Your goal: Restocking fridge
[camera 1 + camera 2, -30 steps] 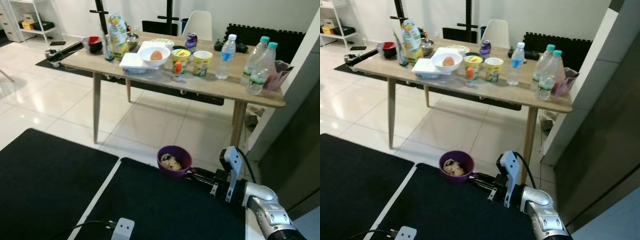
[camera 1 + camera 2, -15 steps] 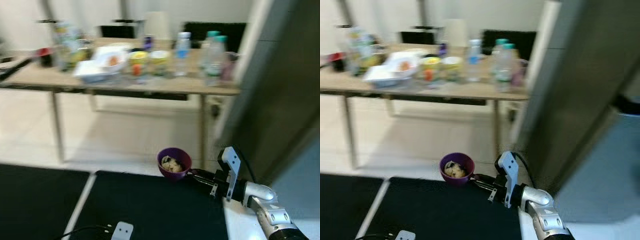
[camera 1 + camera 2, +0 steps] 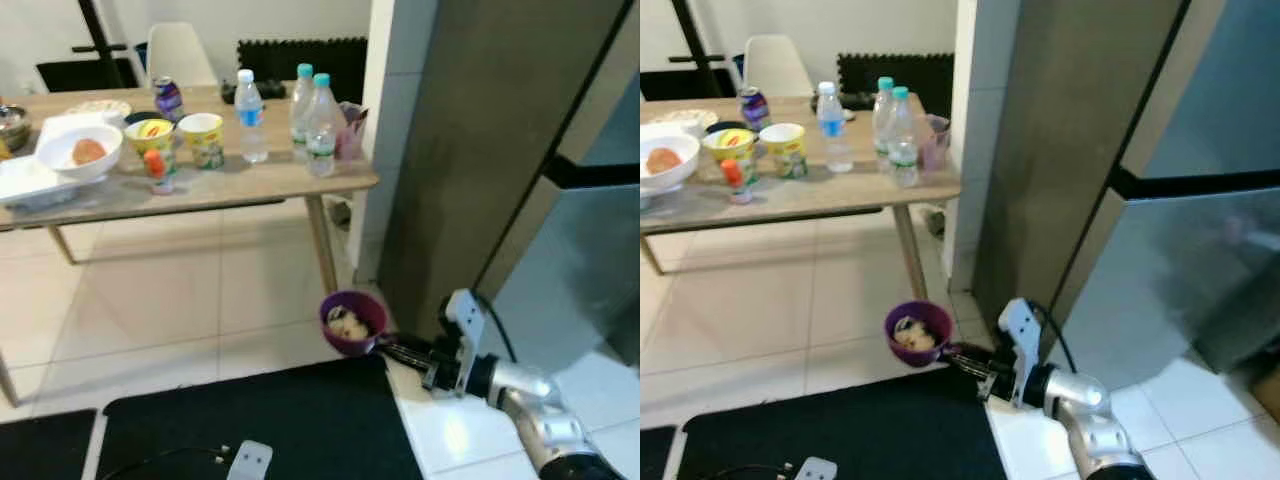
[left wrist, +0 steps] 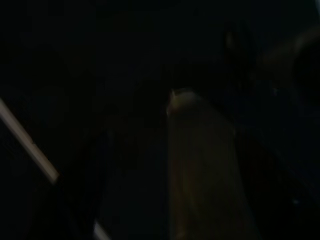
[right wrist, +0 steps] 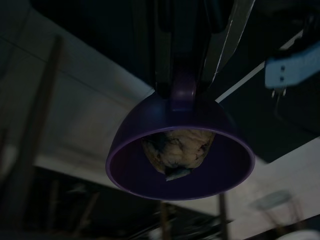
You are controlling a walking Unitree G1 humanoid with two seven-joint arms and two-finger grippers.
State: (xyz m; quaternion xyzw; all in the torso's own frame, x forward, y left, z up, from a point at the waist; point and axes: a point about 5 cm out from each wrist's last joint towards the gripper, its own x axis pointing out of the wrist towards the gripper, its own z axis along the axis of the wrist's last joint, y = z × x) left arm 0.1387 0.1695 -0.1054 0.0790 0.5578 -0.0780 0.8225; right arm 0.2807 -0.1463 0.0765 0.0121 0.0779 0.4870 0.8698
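A purple bowl (image 3: 352, 322) with a lump of pale, brownish food (image 3: 347, 325) in it hangs in the air above the tiled floor (image 3: 180, 300), carried out in front of the robot. The right gripper (image 3: 392, 349) holds it by a short purple handle on its side; in the right wrist view the two black fingers (image 5: 165, 45) are pinched on that handle (image 5: 183, 90), one on each side. The bowl sits level, open side up, just past the near corner of a black mat (image 3: 250, 420) on the floor and close to the foot of the grey fridge (image 3: 470, 150). The silver right arm (image 3: 525, 400) reaches in from the lower right.

The fridge stands at the right, its doors closed, with a dark horizontal gap (image 3: 590, 172) between the upper and lower doors.

At the left is a wooden table (image 3: 200, 190). Near its right end stand three water bottles (image 3: 300, 115), and beside them a pinkish cup (image 3: 350, 135) at the table's right edge. Farther left are two yellow cups (image 3: 180, 140), a small orange-capped bottle (image 3: 156, 170), a soda can (image 3: 168, 98) toward the back edge, and a white bowl (image 3: 78, 150) holding something orange. A white chair (image 3: 180, 55) stands behind the table.

The left wrist view is very dark; whether the left gripper's fingers are apart or together I cannot tell.
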